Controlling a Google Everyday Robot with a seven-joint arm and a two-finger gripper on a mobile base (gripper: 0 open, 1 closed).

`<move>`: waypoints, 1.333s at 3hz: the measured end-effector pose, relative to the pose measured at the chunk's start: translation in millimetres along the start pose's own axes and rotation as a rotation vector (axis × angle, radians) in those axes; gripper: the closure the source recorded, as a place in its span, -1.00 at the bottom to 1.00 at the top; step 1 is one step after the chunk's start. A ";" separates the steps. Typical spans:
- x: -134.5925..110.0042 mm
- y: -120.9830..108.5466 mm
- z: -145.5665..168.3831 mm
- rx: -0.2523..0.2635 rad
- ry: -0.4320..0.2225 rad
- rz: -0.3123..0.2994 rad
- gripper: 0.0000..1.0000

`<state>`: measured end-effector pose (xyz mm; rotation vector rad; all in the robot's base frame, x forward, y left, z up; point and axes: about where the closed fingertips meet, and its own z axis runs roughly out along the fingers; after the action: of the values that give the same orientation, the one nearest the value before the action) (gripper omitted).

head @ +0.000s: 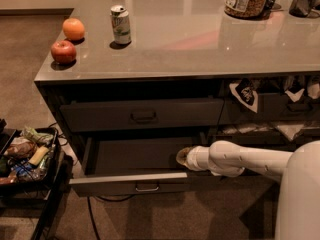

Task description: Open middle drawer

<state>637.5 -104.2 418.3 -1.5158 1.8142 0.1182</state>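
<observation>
Near arm: my white tubular robot arm (260,161) enters from 4 o'clock and reaches toward 9 o'clock.
Middle drawer: the wide dark grey metal drawer with the low front (115,182) stands out of the cabinet at 6 o'clock, its shallow flat floor exposed. I judge the opening largely done.
Handle: the small metal loop handle (147,187) sits at the centre of the front, with nothing on it.
Gripper: the pale-tipped gripper (183,157) is inside the drawer at its 3 o'clock end, just behind the front panel.
Gripper state: it is shut; I cannot tell whether it is holding anything thin.
Risk, skew: the gripper is off-centre, so further pulling from there could rack the drawer and jam the slides.
Risk, exit: lifting out carelessly could catch the wrist on the taller dark drawer front (142,115) at 12 o'clock of the gripper.
Risk, overpull: too long a stroke could bring the drawer hard against its stops.
Side: the black cart tray of clutter (55,171) sits at 8 o'clock, near the drawer's corner.
Far: the glossy grey countertop (200,39) carries a red apple (63,51), an orange (73,28) and a drinks can (120,24).
</observation>
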 end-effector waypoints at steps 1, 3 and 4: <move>-1.3 1.3 -1.1 -0.058 -0.019 -0.079 1.00; -4.7 3.0 -10.5 -0.194 -0.104 -0.257 1.00; -4.7 3.9 -10.2 -0.195 -0.104 -0.255 1.00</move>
<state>629.3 -104.6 426.8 -1.8298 1.5493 0.2508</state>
